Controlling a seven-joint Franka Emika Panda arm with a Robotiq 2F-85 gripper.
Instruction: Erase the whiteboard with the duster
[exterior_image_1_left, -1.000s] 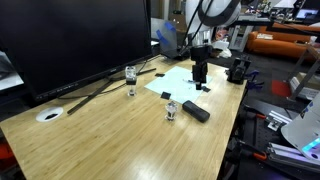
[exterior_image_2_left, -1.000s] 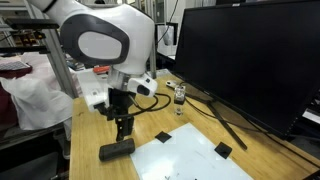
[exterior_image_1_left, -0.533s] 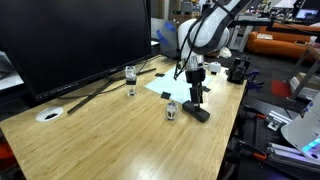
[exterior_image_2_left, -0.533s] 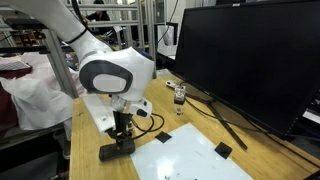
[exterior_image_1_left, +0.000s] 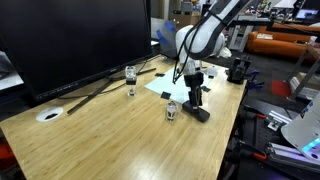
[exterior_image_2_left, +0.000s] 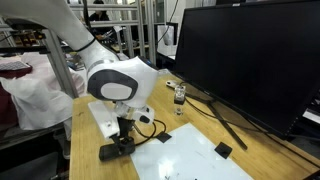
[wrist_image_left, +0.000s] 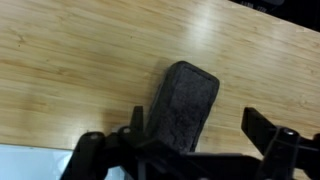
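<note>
The duster (wrist_image_left: 185, 105) is a dark grey block lying flat on the wooden table, just off the whiteboard's edge; it shows in both exterior views (exterior_image_1_left: 199, 112) (exterior_image_2_left: 112, 152). The whiteboard is a white sheet flat on the table (exterior_image_1_left: 176, 82) (exterior_image_2_left: 200, 160), and its corner shows in the wrist view (wrist_image_left: 30, 165). My gripper (wrist_image_left: 198, 125) is open and low over the duster, with one finger on each side of it. The left finger is close to the duster's side. It also shows in both exterior views (exterior_image_1_left: 194, 98) (exterior_image_2_left: 124, 142).
A large dark monitor (exterior_image_1_left: 70, 40) stands at the back with cables across the table. Two small glass jars (exterior_image_1_left: 130, 76) (exterior_image_1_left: 171, 110) stand near the whiteboard. Two small black squares (exterior_image_2_left: 163, 137) (exterior_image_2_left: 223, 150) lie on the whiteboard. The table edge (exterior_image_1_left: 235, 125) is close to the duster.
My gripper has come down around the duster. The duster has not moved.
</note>
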